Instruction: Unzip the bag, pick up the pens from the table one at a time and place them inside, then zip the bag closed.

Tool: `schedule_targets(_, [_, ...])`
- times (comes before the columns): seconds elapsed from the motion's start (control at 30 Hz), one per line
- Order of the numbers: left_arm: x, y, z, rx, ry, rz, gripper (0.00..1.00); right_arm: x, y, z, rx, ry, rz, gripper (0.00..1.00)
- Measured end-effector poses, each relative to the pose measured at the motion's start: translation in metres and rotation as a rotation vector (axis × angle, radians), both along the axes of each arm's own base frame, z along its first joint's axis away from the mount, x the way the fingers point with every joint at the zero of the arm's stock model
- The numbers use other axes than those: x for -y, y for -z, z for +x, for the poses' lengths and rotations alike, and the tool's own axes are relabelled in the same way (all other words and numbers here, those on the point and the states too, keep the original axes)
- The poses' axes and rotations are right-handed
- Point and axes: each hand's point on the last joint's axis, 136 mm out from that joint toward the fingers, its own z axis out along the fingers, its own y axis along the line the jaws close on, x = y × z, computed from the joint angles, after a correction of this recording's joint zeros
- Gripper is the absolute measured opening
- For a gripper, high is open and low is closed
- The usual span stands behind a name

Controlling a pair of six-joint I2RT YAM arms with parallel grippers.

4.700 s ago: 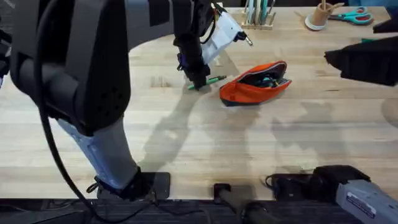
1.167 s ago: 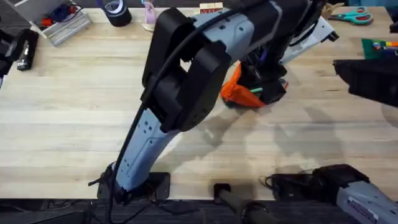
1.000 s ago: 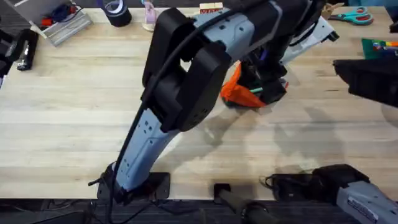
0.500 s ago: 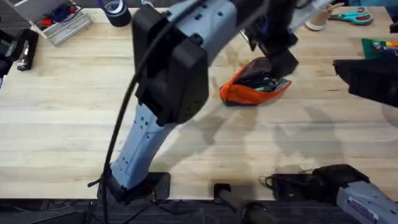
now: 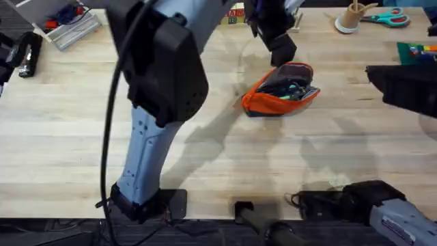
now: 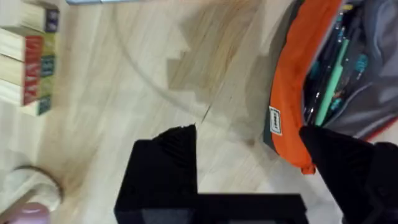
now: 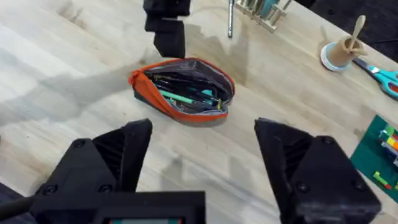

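The orange bag point(image 5: 276, 99) lies unzipped on the table point(image 5: 68, 123), just right of centre. A green pen point(image 5: 295, 89) and darker pens rest inside it, also seen in the right wrist view as the green pen point(image 7: 185, 98) in the bag point(image 7: 180, 111). A silver pen point(image 7: 230, 18) lies on the wood behind the bag. My left gripper point(image 5: 280, 48) hovers open and empty just behind and left of the bag point(image 6: 286, 93). My right gripper point(image 7: 205, 149) is open and empty, well back from the bag at the right side.
At the back right stand a wooden rack point(image 7: 261, 11), a cup with a wooden stick point(image 5: 349, 19), teal scissors point(image 5: 390, 17) and a green mat point(image 5: 416, 49). Coloured blocks point(image 6: 28, 62) sit behind the left gripper. A metal tray point(image 5: 68, 29) lies far left.
The left gripper, earlier shut on the green pen on the table, then down in the bag, has risen and moved back-left, open. The green pen now lies in the bag.
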Motion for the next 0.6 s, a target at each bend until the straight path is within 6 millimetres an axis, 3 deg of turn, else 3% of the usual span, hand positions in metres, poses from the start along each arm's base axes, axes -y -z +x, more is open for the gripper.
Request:
schedule_targets(0.13, [-0.01, -0.028, 0.002, 0.054, 0.016, -0.027, 0.995, 0.0, 0.0, 0.0, 0.0, 0.0, 0.0, 0.995])
schedule_targets(0.27, [-0.033, -0.048, 0.005, 0.07, 0.006, -0.046, 0.995, 0.0, 0.0, 0.0, 0.0, 0.0, 0.0, 0.997])
schedule_targets(0.6, [-0.078, -0.055, 0.009, -0.029, -0.018, -0.125, 0.995, 0.0, -0.002, 0.002, 0.013, 0.0, 0.002, 0.997])
